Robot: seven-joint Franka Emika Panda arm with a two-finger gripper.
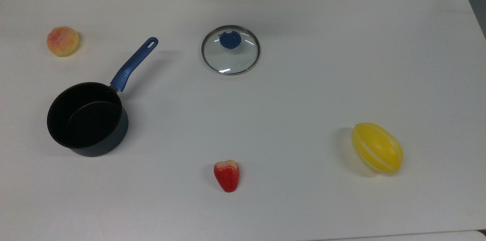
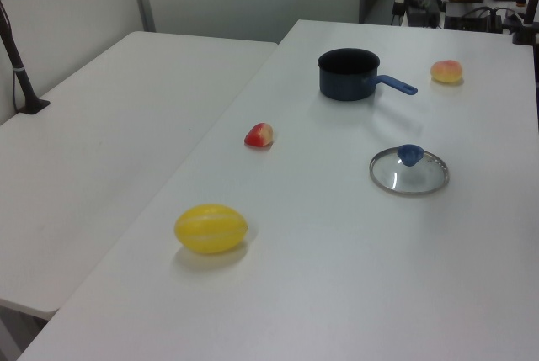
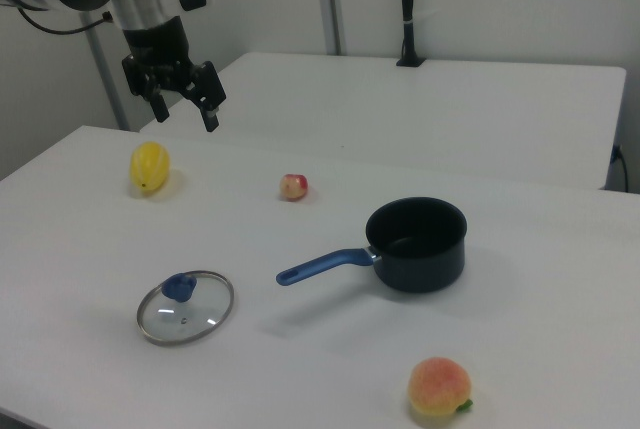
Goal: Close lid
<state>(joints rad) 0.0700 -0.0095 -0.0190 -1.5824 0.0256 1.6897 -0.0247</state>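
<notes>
My gripper [image 3: 185, 112] idle, upper left of right view.
Fingers spread wide, holding nothing; lid [image 3: 185, 307] on table [image 3: 520, 349], off pan [image 3: 415, 244].

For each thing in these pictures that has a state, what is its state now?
lid: off the saucepan, lying flat on the table, knob up.
saucepan: uncovered, empty, upright.
gripper: open, holding nothing, up above the table.
peach: lying on the table, apart from the saucepan.
</notes>
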